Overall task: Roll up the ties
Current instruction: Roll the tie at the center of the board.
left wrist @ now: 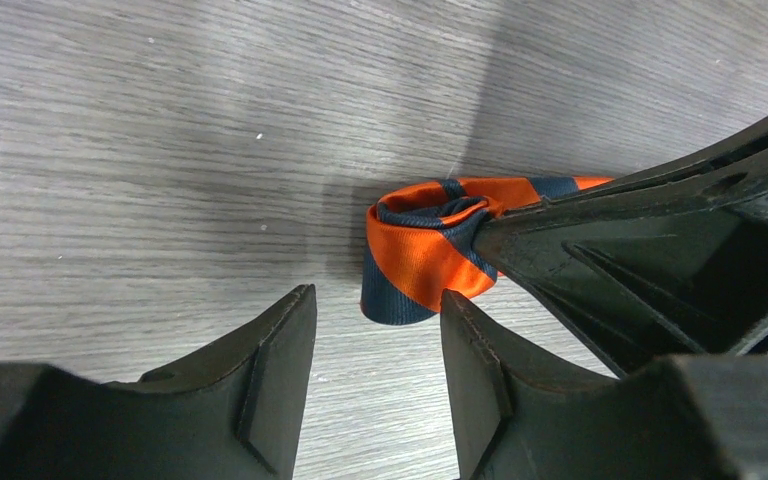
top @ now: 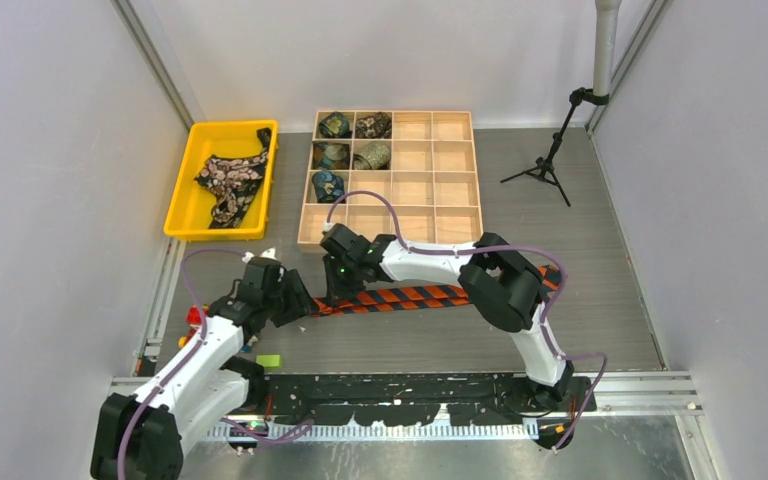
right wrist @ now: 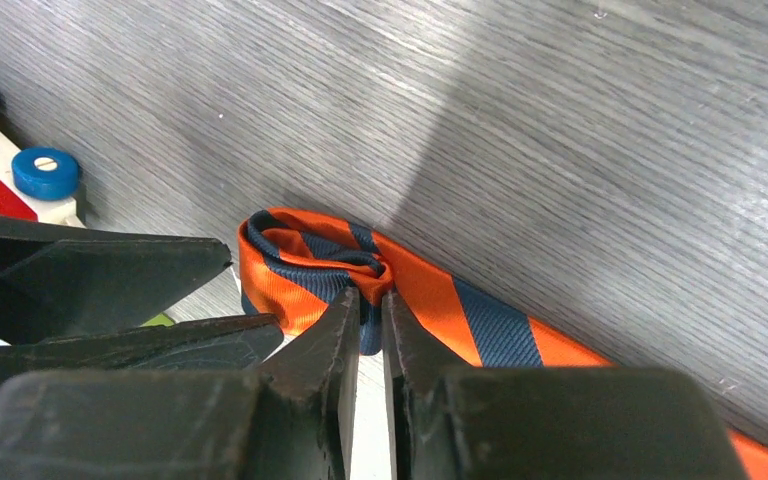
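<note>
We see the striped tie lying flat on the table just in front of the wooden box, on the side of the arm bases, and it runs along the front wall of the box. The end of the tie that is below the left front corner of the box is wound up for a few turns, orange and dark blue, and it stands on its edge. The right gripper is pressed together on the inner turn of this wound end, so the cloth is pinched between the two fingers. The left gripper has its jaws apart with the wound end between their tips. Its tips are just beside the wound end, and we cannot tell if they touch it. Inside the box, five rolled ties sit in the two left columns, one in each compartment. To the left of the box stands a yellow bin, and a black floral tie lies loose in it. Further in front of the left corner of the box, near the left arm, we see a red block and a green block.
</note>
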Controlling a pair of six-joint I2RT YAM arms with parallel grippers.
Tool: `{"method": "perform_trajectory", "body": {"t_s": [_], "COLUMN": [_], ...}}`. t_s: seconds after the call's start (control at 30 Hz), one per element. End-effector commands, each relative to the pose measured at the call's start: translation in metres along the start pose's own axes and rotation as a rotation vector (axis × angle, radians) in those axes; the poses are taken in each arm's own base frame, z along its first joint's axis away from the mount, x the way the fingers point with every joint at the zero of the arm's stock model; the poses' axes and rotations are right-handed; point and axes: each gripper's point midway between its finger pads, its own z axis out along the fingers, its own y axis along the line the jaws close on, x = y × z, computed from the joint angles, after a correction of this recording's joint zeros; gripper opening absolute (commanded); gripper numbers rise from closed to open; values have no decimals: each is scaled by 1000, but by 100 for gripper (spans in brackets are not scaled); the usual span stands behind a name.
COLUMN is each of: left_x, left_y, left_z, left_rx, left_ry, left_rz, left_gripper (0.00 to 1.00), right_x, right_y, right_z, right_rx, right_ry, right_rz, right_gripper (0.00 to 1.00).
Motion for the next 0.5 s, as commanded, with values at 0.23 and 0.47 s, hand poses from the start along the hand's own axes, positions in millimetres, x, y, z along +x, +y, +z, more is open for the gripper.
{"method": "perform_trajectory", "body": {"t_s": [0.23, 0.47], "left_x": [-10, -8], "left_y": [-19, -11], "left_z": [13, 15], "left_rx": [165, 141], "left_ry": [-14, 2], "left_rz": [-108, -145], "left_gripper": [47, 43], "right_x": [6, 10], "right_y": [-19, -23], "right_z": [14, 20], "right_rx": [15, 20], "right_ry": [-3, 5], "right_rz": [-7, -2], "right_gripper": [18, 17]}}
